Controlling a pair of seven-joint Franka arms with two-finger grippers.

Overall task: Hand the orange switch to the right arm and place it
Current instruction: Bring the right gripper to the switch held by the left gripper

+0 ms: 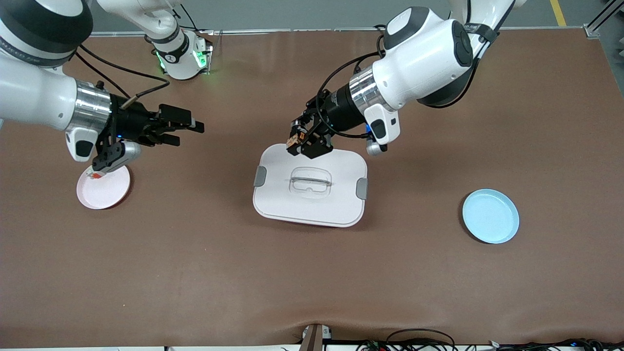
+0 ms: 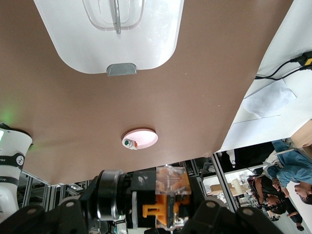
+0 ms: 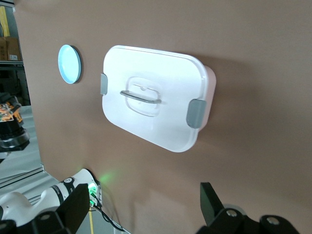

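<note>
Two grippers aloft: left gripper clenched on orange switch over white box; right gripper released over bare table.

brown table; grey floor past edge; cables along near edge.

- The worktop is showing a matt brown covering, faintly rippled at the lower edge.
- The lidded box at frame centre is looking like smooth white plastic.
- The blue plate is looking matt.
</note>
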